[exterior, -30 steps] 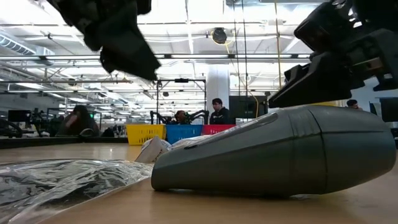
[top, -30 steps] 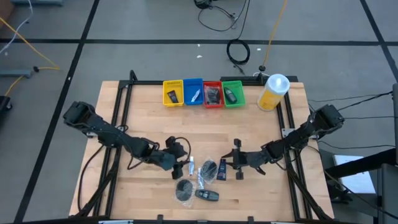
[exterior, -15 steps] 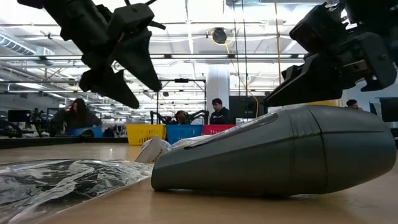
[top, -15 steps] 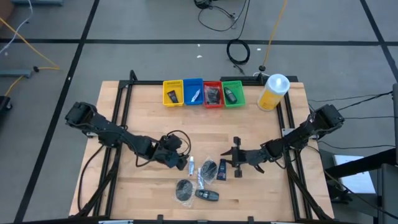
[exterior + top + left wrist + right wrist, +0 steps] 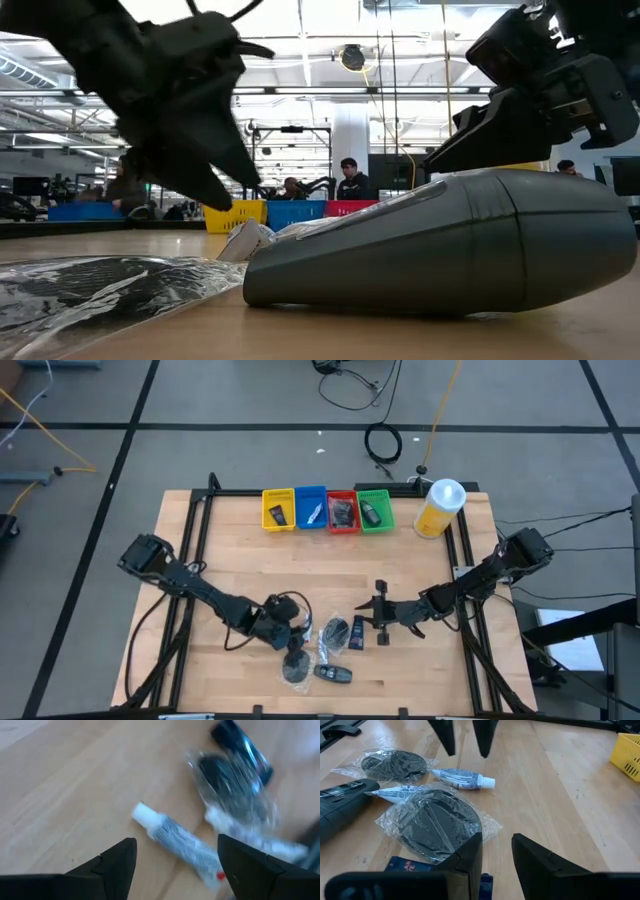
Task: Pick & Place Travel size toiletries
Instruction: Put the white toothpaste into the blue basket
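Note:
The toiletries lie in a cluster near the table's front edge: a white tube (image 5: 307,628), a clear-wrapped dark disc (image 5: 335,630), a second wrapped disc (image 5: 295,666), a dark oblong bottle (image 5: 333,673) and a dark blue box (image 5: 357,635). My left gripper (image 5: 291,634) hangs open just above the tube (image 5: 177,842), one finger on either side of it, touching nothing. My right gripper (image 5: 377,616) waits to the right of the cluster. It stands slightly open and empty, its fingers (image 5: 470,857) pointing at the wrapped disc (image 5: 437,822).
Four small trays stand in a row at the far edge: yellow (image 5: 278,509), blue (image 5: 311,507), red (image 5: 342,511), green (image 5: 375,510). Each has something in it. A big yellow bottle (image 5: 440,507) stands right of them. Bare wood lies between trays and cluster. People sit in the room beyond.
My left gripper has come down and toward the table's near edge, onto the white tube, and has rolled about its own axis. The toiletries and my right gripper have stayed where they were.

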### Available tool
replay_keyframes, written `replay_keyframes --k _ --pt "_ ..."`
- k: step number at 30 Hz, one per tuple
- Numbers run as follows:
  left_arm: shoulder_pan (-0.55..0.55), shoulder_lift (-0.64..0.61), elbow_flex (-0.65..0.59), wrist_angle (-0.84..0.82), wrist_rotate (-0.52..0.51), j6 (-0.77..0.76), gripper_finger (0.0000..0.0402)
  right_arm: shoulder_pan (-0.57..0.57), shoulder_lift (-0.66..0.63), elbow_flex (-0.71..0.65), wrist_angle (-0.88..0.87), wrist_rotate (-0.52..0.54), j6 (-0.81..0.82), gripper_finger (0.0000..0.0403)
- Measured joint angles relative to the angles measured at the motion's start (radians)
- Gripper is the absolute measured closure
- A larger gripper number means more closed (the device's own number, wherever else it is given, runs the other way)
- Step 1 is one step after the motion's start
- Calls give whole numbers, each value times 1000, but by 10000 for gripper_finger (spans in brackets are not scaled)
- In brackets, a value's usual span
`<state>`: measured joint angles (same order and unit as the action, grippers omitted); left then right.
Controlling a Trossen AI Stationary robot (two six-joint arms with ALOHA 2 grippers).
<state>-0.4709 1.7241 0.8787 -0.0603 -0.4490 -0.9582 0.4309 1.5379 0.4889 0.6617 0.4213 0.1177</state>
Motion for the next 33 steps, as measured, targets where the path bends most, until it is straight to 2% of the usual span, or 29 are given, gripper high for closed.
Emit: replay_keyframes --k 5,12,17,20,24,28,33 --pt "-40 0 0 11 -6 144 152 0 0 0 -1 0 0 307" --pt "-35 60 0 86 -45 115 151 -2 0 0 0 0 -6 307" --pt "6 123 1 143 43 65 119 -4 0 0 0 -2 -6 307" --pt "28 137 2 138 52 10 96 -8 0 0 0 -2 -6 307" --pt "41 138 2 123 54 79 90 -12 0 0 -1 -2 -6 307" --pt "45 138 2 116 52 159 122 -12 0 0 0 -2 -6 307" --pt "45 142 2 109 52 274 197 -12 0 0 0 -2 -6 307"
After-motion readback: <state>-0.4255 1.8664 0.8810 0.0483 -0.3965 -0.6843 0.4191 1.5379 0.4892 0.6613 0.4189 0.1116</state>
